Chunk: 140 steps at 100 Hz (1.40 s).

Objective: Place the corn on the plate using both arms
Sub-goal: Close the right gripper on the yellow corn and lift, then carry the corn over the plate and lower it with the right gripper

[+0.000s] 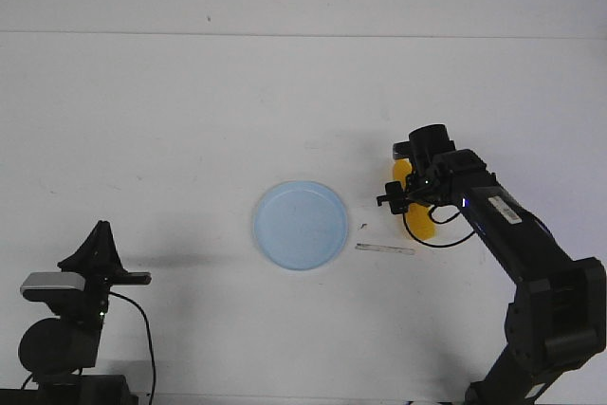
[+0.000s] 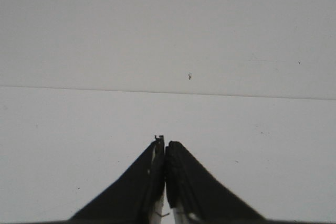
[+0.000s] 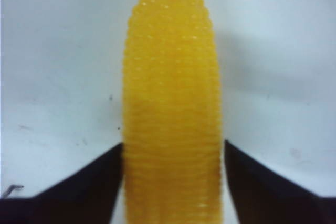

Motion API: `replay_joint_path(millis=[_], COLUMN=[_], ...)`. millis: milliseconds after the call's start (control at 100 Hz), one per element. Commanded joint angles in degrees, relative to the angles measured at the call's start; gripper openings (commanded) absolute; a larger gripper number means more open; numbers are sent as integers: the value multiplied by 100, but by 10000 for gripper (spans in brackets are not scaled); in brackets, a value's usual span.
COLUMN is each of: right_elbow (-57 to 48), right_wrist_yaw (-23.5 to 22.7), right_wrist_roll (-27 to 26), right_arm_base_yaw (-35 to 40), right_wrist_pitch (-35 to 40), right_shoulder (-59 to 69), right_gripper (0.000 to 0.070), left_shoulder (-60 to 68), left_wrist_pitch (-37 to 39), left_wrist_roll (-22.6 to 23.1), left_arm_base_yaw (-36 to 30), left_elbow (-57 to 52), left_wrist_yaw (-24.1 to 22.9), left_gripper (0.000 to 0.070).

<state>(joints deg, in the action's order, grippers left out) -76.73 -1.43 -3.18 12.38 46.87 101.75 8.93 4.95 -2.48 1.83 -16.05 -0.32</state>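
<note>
Right hand (image 3: 173, 182) first: its two black pointed fingers (image 3: 89, 187) sit tight against either side of the bright yellow knobbly plastic corn cob (image 3: 172, 103), clamped on its thick end, with the tapered tip pointing away from the wrist. From the front, the black right arm (image 1: 512, 234) reaches in from the near right, and the corn (image 1: 424, 226) peeks out yellow beneath the hand, to the right of the round pale blue shallow plate (image 1: 300, 225) and clear of its rim. A thin grey strip (image 1: 385, 249) lies on the white bench (image 1: 190, 120) between them. Over at near left, the left hand (image 2: 165, 174) is pressed closed on nothing, parked above bare bench.
</note>
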Motion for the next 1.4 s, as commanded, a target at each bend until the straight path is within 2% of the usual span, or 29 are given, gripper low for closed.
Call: replay_joint_path(millis=[0, 240, 320, 410, 540, 620, 960, 1110, 1390], right_elbow=[-94, -173, -310, -496, -544, -542, -542, -542, -533], right_wrist_yaw=[17, -9, -116, -732, -2081, -2422, -2402, -2396, -2079], right_wrist_roll=[11, -4, -166, -459, -826, -1078, -1200, -1193, -1060], right_arm_base_yaw=[31, 52, 90, 195, 437, 671, 1816, 2017, 2225], right_wrist_pitch=[-11, -46, -52, -66, -280, -424, -702, -796, -789], right_shoulder=[118, -31, -197, -317, -345, -313, 186, 363, 568], right_gripper=[292, 293, 293, 293, 293, 293, 293, 293, 293], left_shoulder=[-13, -13, -13, -13, -13, -13, -11, -13, -13], left_wrist_pitch=[70, 70, 70, 70, 70, 70, 70, 70, 70], left_wrist_roll=[26, 26, 26, 26, 26, 26, 26, 26, 26], left_arm_base_yaw=[9, 9, 9, 9, 9, 9, 9, 9, 9], left_elbow=[-33, -33, -33, -33, -33, -33, -33, -33, -33], left_wrist_yaw=[-15, -15, -15, -15, -15, -15, -15, -15, -15], left_gripper=[1, 1, 1, 1, 1, 1, 1, 1, 1])
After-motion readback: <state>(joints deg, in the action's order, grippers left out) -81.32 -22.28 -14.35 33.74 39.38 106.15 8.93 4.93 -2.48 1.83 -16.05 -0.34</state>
